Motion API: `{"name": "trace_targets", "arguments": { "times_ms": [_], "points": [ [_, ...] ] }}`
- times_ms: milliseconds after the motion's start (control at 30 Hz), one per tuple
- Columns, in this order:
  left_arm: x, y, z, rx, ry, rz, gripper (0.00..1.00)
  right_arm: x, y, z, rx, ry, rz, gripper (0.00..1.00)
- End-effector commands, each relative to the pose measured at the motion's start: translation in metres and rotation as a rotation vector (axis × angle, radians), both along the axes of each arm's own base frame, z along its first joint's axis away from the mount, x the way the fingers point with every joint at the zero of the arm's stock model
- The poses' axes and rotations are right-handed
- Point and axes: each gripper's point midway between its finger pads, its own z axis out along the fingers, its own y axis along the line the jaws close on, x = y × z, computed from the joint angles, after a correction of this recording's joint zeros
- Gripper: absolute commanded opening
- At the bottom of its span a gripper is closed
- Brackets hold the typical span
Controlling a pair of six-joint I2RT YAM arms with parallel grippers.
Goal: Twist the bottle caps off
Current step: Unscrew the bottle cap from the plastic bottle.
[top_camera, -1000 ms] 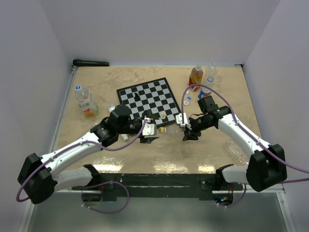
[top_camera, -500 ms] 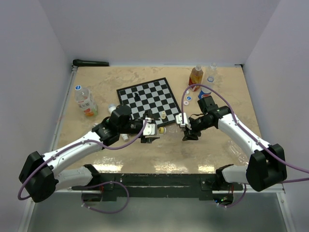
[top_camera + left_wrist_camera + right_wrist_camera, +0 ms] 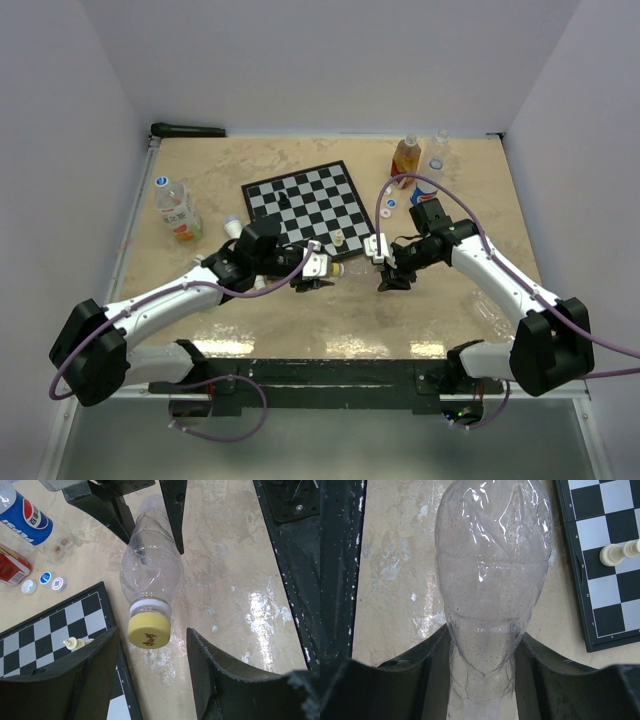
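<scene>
A beige marbled table [image 3: 200, 170] walled in white carries a chessboard [image 3: 305, 195]. Off the board's 5 o'clock corner a clear bottle [image 3: 150, 570] is held above the table, its yellow cap [image 3: 149, 632] pointing to 9 o'clock in the top view. The right gripper [image 3: 482, 655] is clamped on the bottle's body, while the left gripper [image 3: 151, 647] stands partly open, one finger at either side of the cap with a gap on each side, holding nothing.
</scene>
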Motion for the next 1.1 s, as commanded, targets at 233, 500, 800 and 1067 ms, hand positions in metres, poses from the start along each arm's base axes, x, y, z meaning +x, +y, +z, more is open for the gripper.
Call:
{"name": "trace_targets", "arguments": {
  "times_ms": [233,500,800,1067],
  "points": [
    [-0.004,-0.017,0.031,-0.097,0.001,-0.053,0.49,-0.002,0.006,0.004,0.030,0.004,0.009,0.02],
    [-0.001,-0.022,0.036,-0.119,0.165,0.028,0.00,-0.002,0.006,0.004,0.028,0.006,0.007,0.02],
    [0.019,0.006,0.019,-0.107,0.920,0.651,0.00,-0.002,0.006,0.003,0.028,0.008,0.008,0.02],
    [0.010,-0.003,0.031,-0.235,1.305,0.782,0.00,-0.003,0.006,0.007,0.035,0.000,0.007,0.02]
  ]
}}
